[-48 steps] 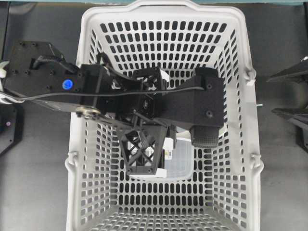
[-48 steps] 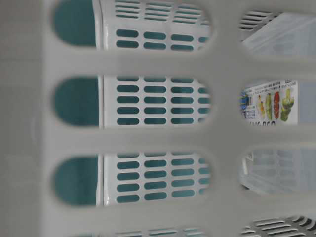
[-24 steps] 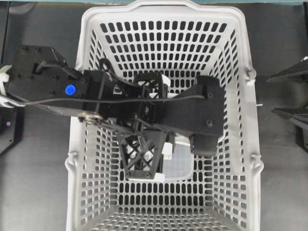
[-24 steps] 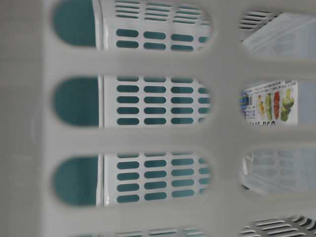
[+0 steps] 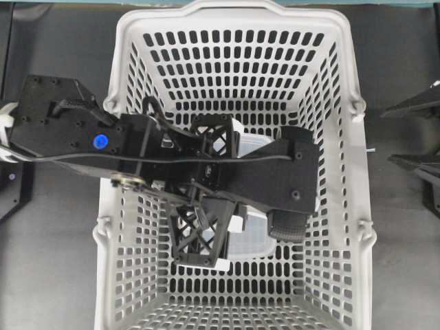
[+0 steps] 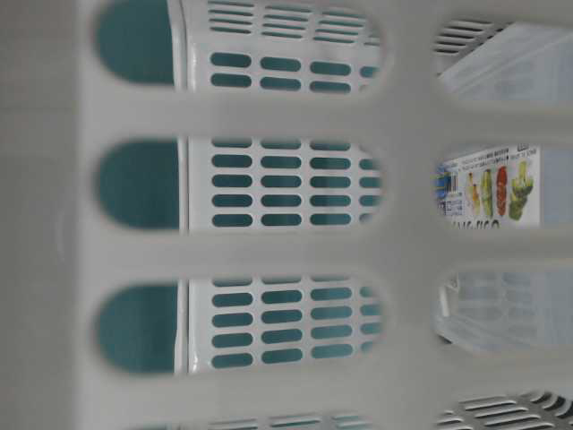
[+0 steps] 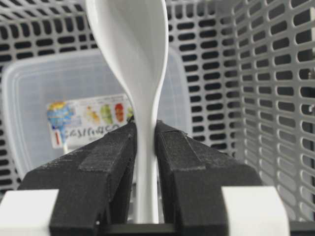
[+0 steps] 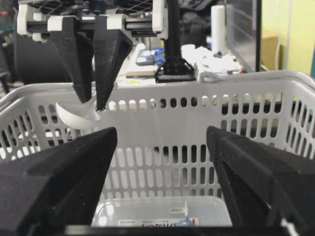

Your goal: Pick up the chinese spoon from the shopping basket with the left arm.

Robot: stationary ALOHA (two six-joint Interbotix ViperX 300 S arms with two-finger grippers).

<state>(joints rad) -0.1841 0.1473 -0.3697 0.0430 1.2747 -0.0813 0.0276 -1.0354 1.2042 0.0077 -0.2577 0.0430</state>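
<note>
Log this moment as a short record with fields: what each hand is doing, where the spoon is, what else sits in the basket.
left hand: shut on the chinese spoon, gripping its handle
spoon position: lifted off the floor of the shopping basket, near rim height in the right wrist view
right hand: open, holding nothing, outside the basket
other contents: clear lidded food container with a colourful label, lying on the basket floor
task state: spoon grasped and raised

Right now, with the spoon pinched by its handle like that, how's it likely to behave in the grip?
The chinese spoon looks glossy, so it is probably slippery; the left pincer holds only its narrow handle. The deep bowl overhangs well past the fingers, so it may pivot. It looks rigid, likely ceramic or hard plastic, and could chip if dropped onto the clear food container.
</note>
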